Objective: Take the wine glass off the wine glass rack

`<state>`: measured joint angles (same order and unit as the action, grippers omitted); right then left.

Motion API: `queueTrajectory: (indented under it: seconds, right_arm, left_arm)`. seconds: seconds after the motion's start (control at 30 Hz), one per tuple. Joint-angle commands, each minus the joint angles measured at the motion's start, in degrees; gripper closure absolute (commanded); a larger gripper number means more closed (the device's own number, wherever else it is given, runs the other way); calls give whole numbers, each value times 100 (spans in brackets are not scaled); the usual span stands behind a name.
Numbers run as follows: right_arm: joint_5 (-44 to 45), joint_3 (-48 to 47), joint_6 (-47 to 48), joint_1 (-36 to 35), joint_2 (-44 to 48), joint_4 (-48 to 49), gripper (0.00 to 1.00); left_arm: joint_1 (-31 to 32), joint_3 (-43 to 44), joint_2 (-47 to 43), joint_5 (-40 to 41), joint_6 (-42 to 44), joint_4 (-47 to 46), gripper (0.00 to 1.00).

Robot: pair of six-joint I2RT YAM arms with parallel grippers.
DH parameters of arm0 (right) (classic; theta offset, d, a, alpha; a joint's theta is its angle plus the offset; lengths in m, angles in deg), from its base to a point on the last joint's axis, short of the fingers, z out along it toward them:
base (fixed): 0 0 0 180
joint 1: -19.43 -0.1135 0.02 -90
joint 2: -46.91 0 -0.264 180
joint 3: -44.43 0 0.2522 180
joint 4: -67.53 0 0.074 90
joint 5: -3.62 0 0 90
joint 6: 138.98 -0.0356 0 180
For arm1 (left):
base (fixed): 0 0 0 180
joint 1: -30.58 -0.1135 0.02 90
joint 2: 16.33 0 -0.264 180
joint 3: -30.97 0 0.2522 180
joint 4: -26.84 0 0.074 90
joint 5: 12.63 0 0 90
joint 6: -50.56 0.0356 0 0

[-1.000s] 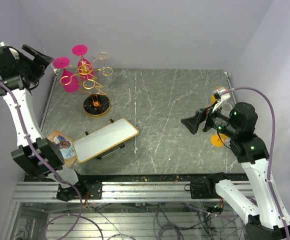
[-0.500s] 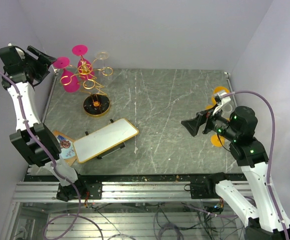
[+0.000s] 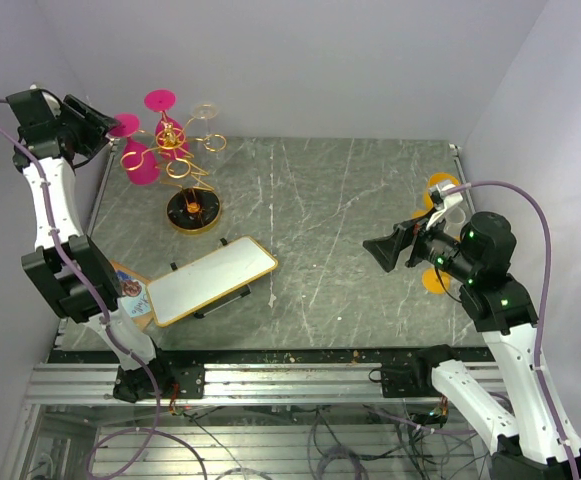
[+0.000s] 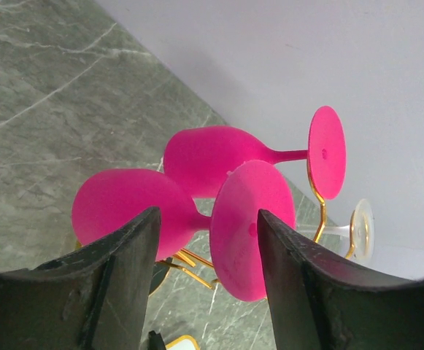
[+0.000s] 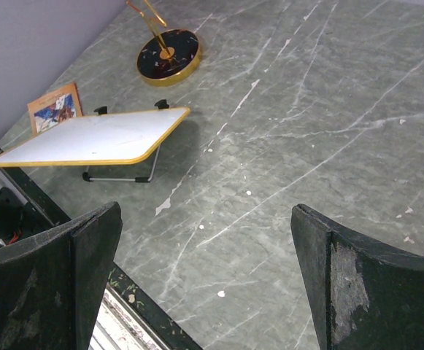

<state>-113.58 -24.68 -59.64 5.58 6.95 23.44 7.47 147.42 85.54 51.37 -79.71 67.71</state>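
The gold wire wine glass rack stands at the table's back left on a round black base. Two pink wine glasses hang upside down from its arms, and a clear one hangs behind. My left gripper is open, right beside the foot of the nearer pink wine glass. In the left wrist view that glass shows its round foot between my open fingers, with the gripper not closed on it. The second pink glass and gold wire lie behind. My right gripper is open and empty above the table.
A white board with a gold rim stands on short legs near the front left and also shows in the right wrist view. A picture card lies beside it. Orange discs lie at the right edge. Walls close in on the left and behind.
My left gripper has moved right, toward the rack, up to the nearer pink glass's foot. My right gripper stayed still.
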Motion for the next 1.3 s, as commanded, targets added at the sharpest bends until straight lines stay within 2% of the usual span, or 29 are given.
queueTrajectory:
  seconds: [0.0, 0.3, 0.8, 1.27]
  right_arm:
    - [70, 50, 10, -27, 24, 141, 0]
    - [83, 51, -12, -22, 5, 144, 0]
    - [136, 52, -16, -27, 59, 138, 0]
    - [176, 86, -13, -30, 118, 143, 0]
  left_arm:
    - [40, 9, 4, -95, 92, -153, 37]
    - [43, -236, -76, -88, 137, -294, 48]
    - [38, -80, -156, -10, 237, -139, 71]
    - [37, 122, -205, -120, 134, -30, 84]
